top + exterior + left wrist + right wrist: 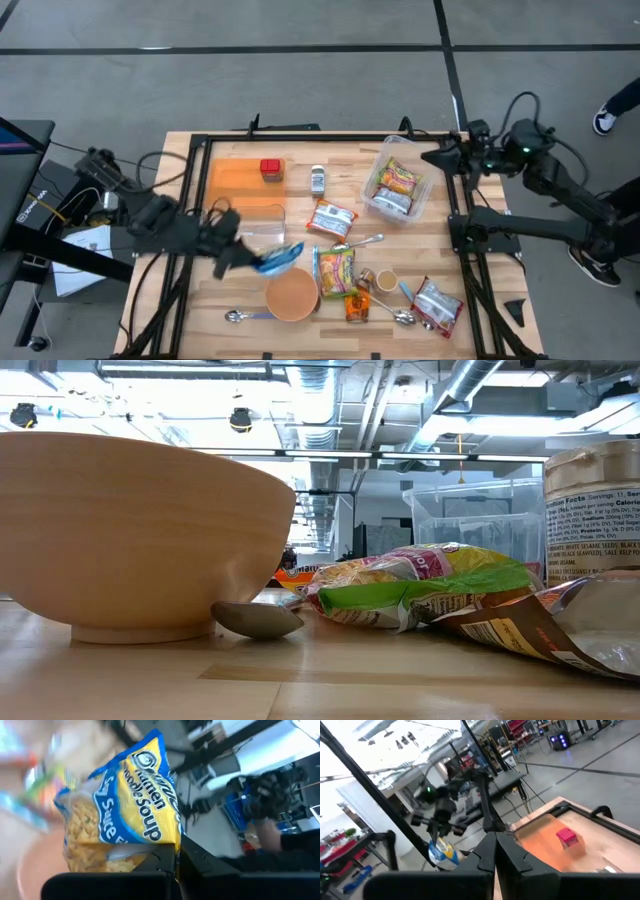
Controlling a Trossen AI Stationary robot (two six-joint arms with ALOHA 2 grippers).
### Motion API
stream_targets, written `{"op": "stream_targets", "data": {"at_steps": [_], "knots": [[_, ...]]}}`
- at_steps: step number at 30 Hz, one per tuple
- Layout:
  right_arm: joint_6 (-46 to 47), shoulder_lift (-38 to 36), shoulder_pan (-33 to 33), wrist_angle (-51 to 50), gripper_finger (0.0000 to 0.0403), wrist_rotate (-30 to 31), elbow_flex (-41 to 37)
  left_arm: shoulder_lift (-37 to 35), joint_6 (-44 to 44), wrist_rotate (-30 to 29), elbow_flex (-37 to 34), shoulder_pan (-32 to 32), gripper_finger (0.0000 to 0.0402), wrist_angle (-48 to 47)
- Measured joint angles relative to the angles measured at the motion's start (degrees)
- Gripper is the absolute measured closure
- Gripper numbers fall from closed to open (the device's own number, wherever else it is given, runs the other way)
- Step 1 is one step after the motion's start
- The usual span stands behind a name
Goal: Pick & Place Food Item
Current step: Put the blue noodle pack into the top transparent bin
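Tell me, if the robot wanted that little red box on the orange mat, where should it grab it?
Probably from straight above, closing the fingers on two opposite flat sides. The red box sits squarely on the orange mat with bare mat around it, so nothing crowds the fingers. The left gripper is busy holding the blue ramen packet; the right gripper waits by the clear bin.

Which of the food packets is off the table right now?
The blue-and-yellow ramen packet, shut in the left gripper beside the wooden bowl. The others lie flat.

Blue-yellow ramen packet (120,805) — lifted, tilted
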Motion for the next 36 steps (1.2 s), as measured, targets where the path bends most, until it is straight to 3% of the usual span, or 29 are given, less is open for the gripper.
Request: {"op": "stream_targets", "data": {"at_steps": [7, 11, 15, 21, 25, 36], "knots": [[-1.47, 7.19, 0.15, 2.72, 0.0350, -0.57, 0.00, 2.08, 20.22, 10.00, 0.00, 20.65, 0.0401, 11.05], [-1.48, 12.49, 1.85, 9.88, 0.0289, -3.06, 0.01, 6.03, 26.80, 18.40, 0.00, 29.32, 0.0401, 17.75], [-3.78, 16.93, 3.23, 11.87, 0.0213, -3.43, 2.66, 11.36, 30.30, 23.99, 0.00, 33.72, 0.0401, 25.43], [-9.22, 22.68, 3.82, 7.97, 0.0141, -2.78, 7.72, 17.92, 36.63, 21.53, 2.05, 34.59, 0.0401, 33.17], [-10.48, 26.20, 3.60, 7.41, 0.0139, -2.69, 9.48, 21.61, 39.20, 20.73, 4.74, 35.05, 0.0401, 36.14], [-8.42, 28.89, 1.57, 6.70, 0.0139, -1.40, 10.32, 22.62, 50.86, 4.97, 7.81, 34.85, 0.0401, 38.81]]}}
